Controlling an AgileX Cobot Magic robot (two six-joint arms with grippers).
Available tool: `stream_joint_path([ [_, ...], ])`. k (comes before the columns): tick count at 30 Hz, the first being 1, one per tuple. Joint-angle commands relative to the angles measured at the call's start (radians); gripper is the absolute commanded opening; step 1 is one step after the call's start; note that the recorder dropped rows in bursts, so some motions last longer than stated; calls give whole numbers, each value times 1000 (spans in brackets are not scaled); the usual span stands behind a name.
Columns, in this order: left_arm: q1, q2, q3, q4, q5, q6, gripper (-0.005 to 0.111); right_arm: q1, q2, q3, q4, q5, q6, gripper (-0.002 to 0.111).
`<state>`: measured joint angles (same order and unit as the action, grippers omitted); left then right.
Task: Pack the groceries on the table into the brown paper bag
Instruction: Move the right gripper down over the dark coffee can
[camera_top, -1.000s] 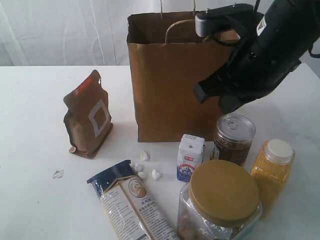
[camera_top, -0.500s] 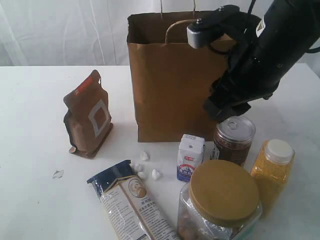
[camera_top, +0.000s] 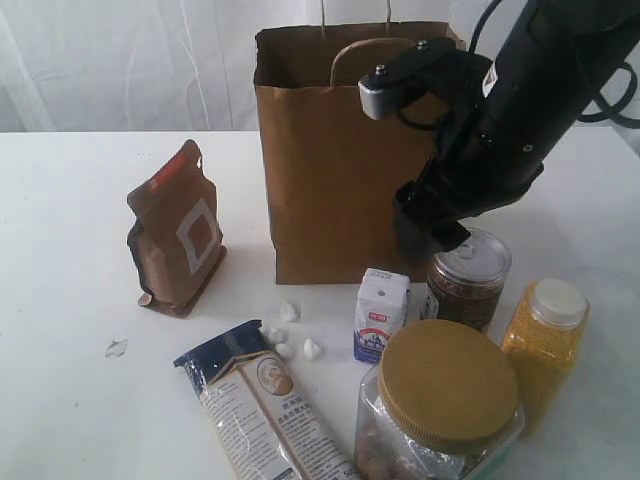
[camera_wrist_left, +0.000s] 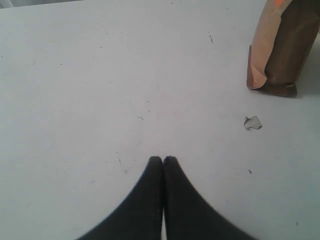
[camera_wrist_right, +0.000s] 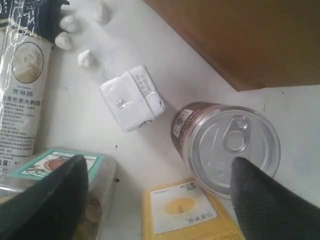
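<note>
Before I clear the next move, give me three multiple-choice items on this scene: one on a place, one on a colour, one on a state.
1. Which grocery does the right gripper hang above?
A. the metal-lidded can
B. the brown pouch
C. the noodle packet

2. What colour is the lid of the clear jar?
A. red
B. tan
C. green

3. How does the left gripper stand?
A. wide open
B. shut on a grocery
C. shut, with nothing in it

Answers:
1 A: the right wrist view shows the can between the open fingers, one finger across its lid.
2 B: the wide screw lid is tan in the exterior view.
3 C: its fingers meet above the bare table.
</note>
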<state>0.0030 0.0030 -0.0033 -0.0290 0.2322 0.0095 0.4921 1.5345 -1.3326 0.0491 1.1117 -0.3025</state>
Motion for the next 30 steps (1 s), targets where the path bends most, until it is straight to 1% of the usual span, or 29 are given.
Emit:
stream_joint_path([
  [1,-6,-3,3,0,0,-9,0,4,4,-5,2,12,-8,73],
  [7,-6,-3,3,0,0,-9,0,4,4,-5,2,15,0,73],
  [9,-6,-3,3,0,0,-9,0,4,4,-5,2,29,0,75],
  [12,-6,-3,3,0,0,-9,0,4,6,-5,0,58,0,88],
  [13,-6,-3,3,0,0,-9,0,4,6,-5,0,67,0,95],
  [14,-6,-3,3,0,0,-9,0,4,6,-5,0,71,0,100],
  [16,-6,-3,3,0,0,-9,0,4,6,-5,2,74,0,105],
  [21,-6,-3,3,0,0,-9,0,4,7,-5,2,109,97,105],
  [30,-6,-3,3,0,0,-9,0,4,34,-5,2,109,125,105],
])
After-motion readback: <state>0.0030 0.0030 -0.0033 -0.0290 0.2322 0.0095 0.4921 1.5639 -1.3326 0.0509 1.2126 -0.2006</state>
